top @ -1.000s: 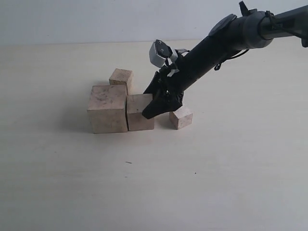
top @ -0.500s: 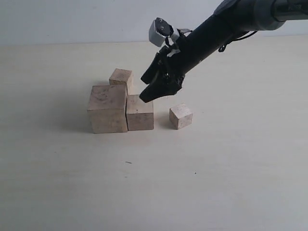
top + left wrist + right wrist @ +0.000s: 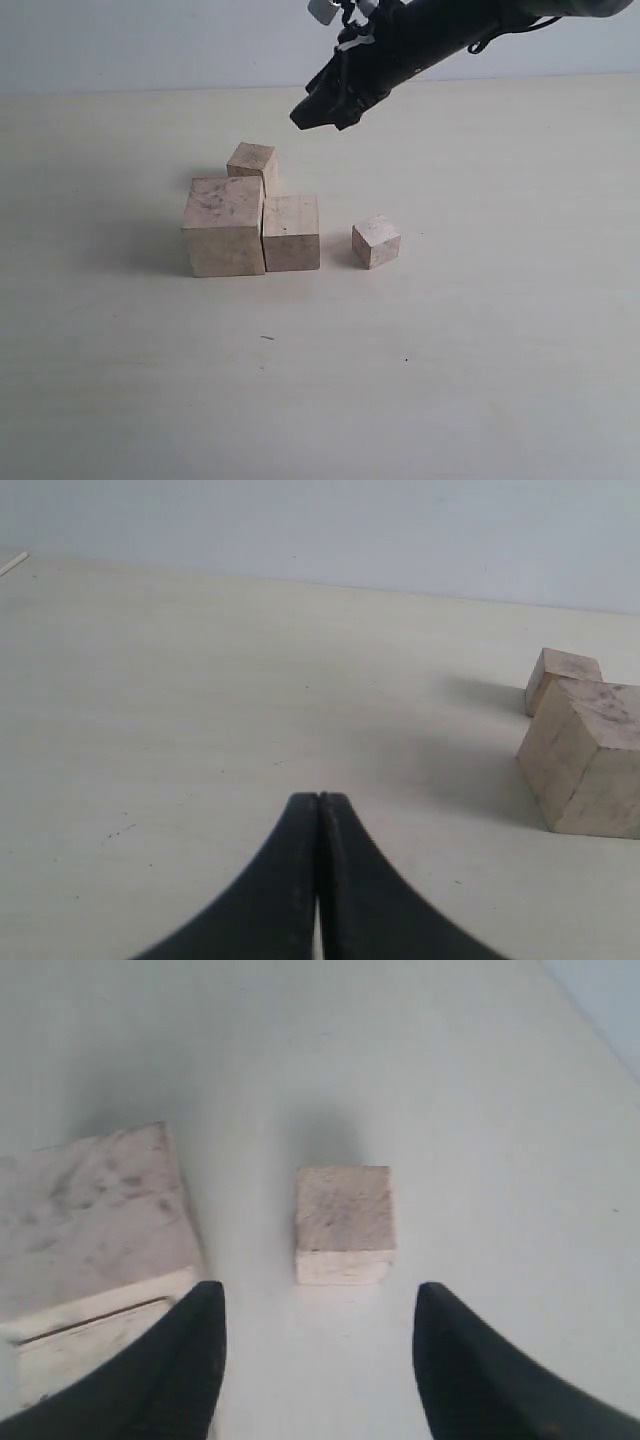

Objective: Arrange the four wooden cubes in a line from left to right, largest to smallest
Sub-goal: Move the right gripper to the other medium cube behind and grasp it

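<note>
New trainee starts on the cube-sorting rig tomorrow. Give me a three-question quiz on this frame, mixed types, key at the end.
1. True or false: the right end effector hangs open above the table, holding nothing.
2. The left end effector is: A open, B shut and empty, C shut on a cube.
3. Fill in: in the exterior view, the third-largest cube stands ___ the largest cube, outside the front row.
Key: 1 true. 2 B. 3 behind.
</note>
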You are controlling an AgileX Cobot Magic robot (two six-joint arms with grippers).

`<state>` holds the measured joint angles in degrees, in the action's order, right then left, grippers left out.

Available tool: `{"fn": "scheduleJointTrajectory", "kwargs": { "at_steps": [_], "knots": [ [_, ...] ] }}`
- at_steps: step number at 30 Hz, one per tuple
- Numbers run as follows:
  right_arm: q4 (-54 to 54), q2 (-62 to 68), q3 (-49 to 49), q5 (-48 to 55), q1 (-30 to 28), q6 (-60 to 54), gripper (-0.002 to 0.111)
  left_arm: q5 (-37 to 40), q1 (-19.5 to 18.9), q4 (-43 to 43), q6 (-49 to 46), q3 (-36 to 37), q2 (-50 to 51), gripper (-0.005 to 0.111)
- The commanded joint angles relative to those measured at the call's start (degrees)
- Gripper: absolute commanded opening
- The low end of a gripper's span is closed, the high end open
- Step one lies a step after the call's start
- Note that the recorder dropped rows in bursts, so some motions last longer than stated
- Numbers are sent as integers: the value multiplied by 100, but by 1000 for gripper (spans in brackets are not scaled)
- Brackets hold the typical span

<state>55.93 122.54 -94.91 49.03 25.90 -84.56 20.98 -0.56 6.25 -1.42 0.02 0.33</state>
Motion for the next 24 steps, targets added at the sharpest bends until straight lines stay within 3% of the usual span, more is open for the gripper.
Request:
{"fn": "scheduleJointTrajectory", "kwargs": {
  "at_steps": [1,5,14,20,24],
  "knots": [
    [76,-52,18,-768,7,75,56,-55,30,-4,19,-2,-33,0],
    [407,-11,6,-1249,7,12,58,-55,30,-4,19,-2,-33,0],
    [1012,579,-459,-1126,74,-484,58,-55,30,-4,19,-2,-33,0],
    [1265,991,-817,-385,204,-1167,58,-55,30,-4,19,-2,-33,0],
    [1454,1227,-946,-270,265,-1464,66,-55,30,-4,19,-2,-33,0]
  ]
}}
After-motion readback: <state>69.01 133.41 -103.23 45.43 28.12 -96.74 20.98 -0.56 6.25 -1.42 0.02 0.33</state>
